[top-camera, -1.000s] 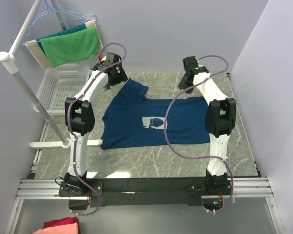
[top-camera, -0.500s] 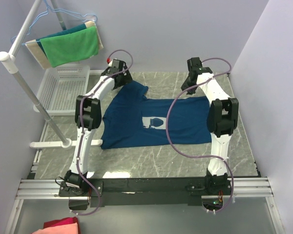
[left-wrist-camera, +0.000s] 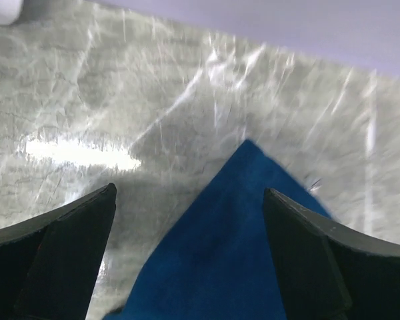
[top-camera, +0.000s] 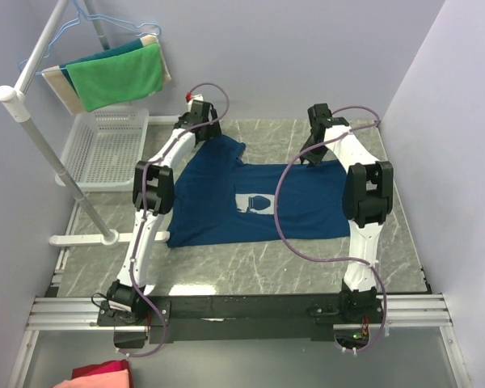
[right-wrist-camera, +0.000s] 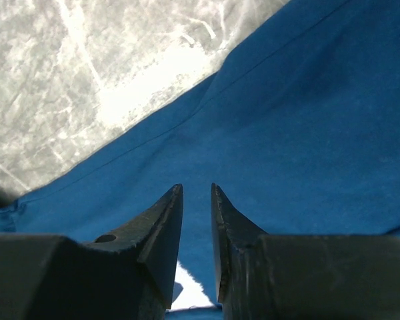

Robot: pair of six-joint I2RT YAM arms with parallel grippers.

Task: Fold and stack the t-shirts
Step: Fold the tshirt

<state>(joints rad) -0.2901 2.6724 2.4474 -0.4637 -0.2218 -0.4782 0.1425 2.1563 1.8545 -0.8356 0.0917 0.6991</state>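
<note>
Standing at the near edge, looking over both arm bases.

- One navy t-shirt (top-camera: 250,198) lies flat on the grey marbled table (top-camera: 259,259), roughly mid-table, between the two arms. The pale print (top-camera: 256,202) faces up. One sleeve points toward the far left.
- The left gripper (top-camera: 204,132) is reached out to the far left, over that sleeve. From its wrist camera the left gripper (left-wrist-camera: 189,192) stands wide, with nothing between the jaws. The pointed corner of the t-shirt (left-wrist-camera: 233,247) sits in the gap below, with bare table (left-wrist-camera: 120,87) around it. I cannot tell whether the fingers touch the cloth.
- The right gripper (top-camera: 311,153) is over the shirt's far right edge. From its wrist camera the right gripper (right-wrist-camera: 195,188) is narrow, with only a slim slit between the tips. The t-shirt (right-wrist-camera: 307,133) fills most of that view, its edge running diagonally against the table (right-wrist-camera: 67,60). No fabric is visibly pinched in the slit. Contact with the cloth is unclear.
- The shirt's near side is folded in, and no stack yet.
- To the far left is a white basket (top-camera: 105,149). Above it a green cloth (top-camera: 117,74) hangs on a white rack (top-camera: 48,153).
- A red and pink cloth (top-camera: 97,376) lies below the table's near edge on the left, well apart from the shirt.
</note>
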